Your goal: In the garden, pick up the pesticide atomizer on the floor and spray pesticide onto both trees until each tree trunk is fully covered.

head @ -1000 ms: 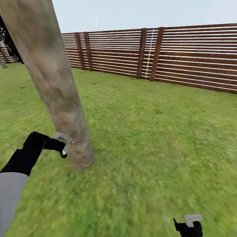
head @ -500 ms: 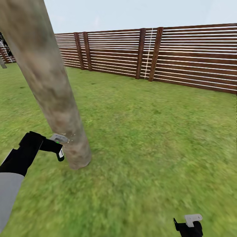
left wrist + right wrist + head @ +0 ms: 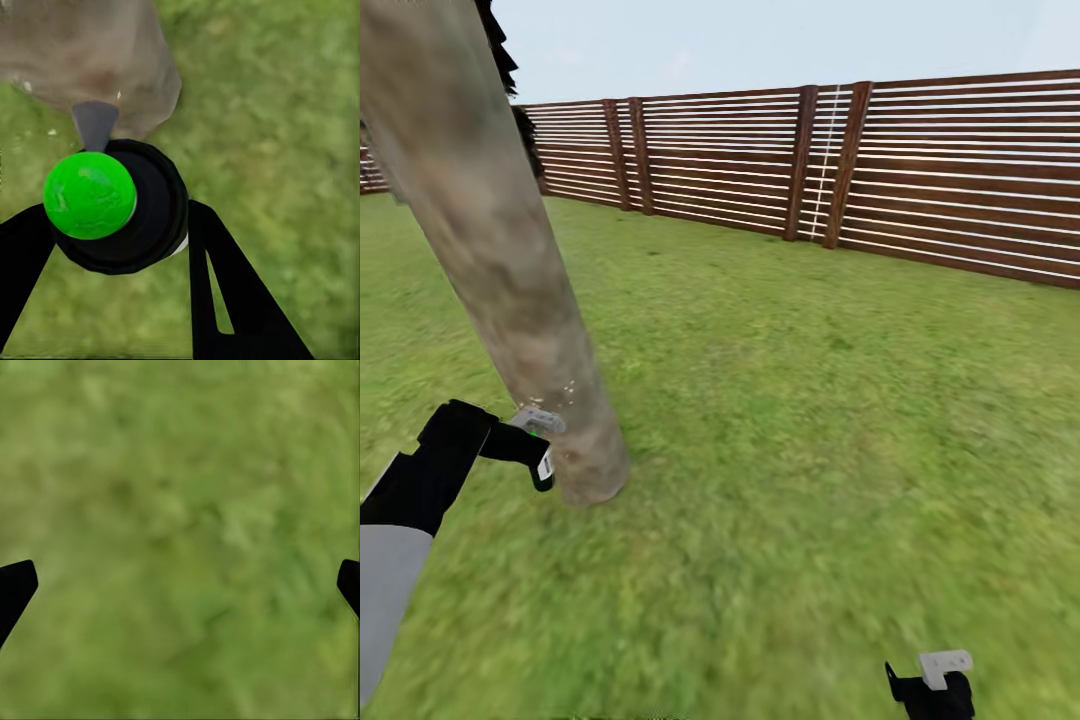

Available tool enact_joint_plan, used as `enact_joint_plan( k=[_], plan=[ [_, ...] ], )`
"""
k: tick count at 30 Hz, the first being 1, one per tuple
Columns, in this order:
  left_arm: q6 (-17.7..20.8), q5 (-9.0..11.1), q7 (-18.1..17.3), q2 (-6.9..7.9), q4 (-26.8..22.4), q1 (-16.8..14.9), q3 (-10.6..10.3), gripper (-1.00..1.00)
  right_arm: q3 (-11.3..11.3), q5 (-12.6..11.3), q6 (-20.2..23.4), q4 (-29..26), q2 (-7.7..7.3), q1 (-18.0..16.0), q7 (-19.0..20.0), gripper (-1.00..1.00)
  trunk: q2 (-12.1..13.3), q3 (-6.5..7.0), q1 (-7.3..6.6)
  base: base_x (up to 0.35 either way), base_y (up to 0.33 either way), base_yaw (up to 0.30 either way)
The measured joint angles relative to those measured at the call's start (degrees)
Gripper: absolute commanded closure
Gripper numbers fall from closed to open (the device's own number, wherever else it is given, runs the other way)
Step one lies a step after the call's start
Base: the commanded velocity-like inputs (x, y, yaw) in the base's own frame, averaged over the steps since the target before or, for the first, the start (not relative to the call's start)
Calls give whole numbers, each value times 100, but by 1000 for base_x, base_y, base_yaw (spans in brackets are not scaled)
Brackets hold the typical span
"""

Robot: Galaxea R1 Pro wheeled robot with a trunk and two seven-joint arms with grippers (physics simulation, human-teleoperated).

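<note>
Lawn [image 3: 810,420]: wide green grass, covering the ground from the near edge out to the boundary.

Fence [image 3: 960,170]: brown, horizontal slats between upright posts, running along the far side of the lawn under a pale sky.

Tree trunk [image 3: 490,250]: thick column of mottled grey-brown bark, bare, leaning across the head view's left; its foot meets the grass near the left claw. Dark foliage shows behind its upper part.

Left arm: grey sleeve, black forearm, reaching toward the foot of the trunk.

Left claw [image 3: 112,225]: black fingers closed on either side of the pesticide atomizer [image 3: 540,450], gripping it.

Pesticide atomizer: small dark body with a green cap on top [image 3: 90,195] and a grey nozzle [image 3: 95,124] aimed at the bark, just beside the trunk's base, held above the grass.

Right claw [image 3: 935,685]: low at the head view's bottom right, well apart from the trunk; in the right wrist view its dark fingertips [image 3: 15,585] stand wide apart over bare grass, holding nothing.

Pesticide [image 3: 565,390]: a few tiny white specks against the lower bark, by the nozzle.
</note>
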Motion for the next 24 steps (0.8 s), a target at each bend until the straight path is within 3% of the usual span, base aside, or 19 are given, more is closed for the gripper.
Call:
enact_joint_plan(
  k=[8, 10, 13, 18, 19, 21, 24],
  plan=[
    [-17, 3, 16, -3, 65, 167, 7, 100, 0, 1, 0, 0, 4, 0, 0, -100, 0, 0, 0, 0, -272, 278],
    [-21, -5, 32, 10, 300, 171, 15, 100, 0, 1, 0, 0, 5, 0, 0, -100, 0, 0, 0, 0, -272, 195],
    [-74, 6, 327, 13, 896, 173, 17, 100, 0, 1, 0, 0, 5, 0, 0, -100, 0, 0, 0, 0, -272, 30],
    [-90, 44, 489, -52, 1041, 172, 29, 100, -8, -7, -9, -7, -29, 0, 0, -100, 0, 0, 0, 0, -272, 2],
    [-95, 32, 514, -54, 1042, 172, 110, 100, -9, -7, -9, -8, -34, 0, 0, -100, 0, 0, 0, 0, -272, 0],
    [-252, -58, 967, -56, 1273, 172, 755, 100, -8, -1, -1, -5, -31, 0, 0, -100, 0, 0, 0, 28, -272, 0],
    [-607, 29, 1248, -60, 1618, 172, 827, 100, -1, 1, 0, -1, -17, 0, 0, -100, 0, 0, 0, 123, -262, 0]
  ],
)
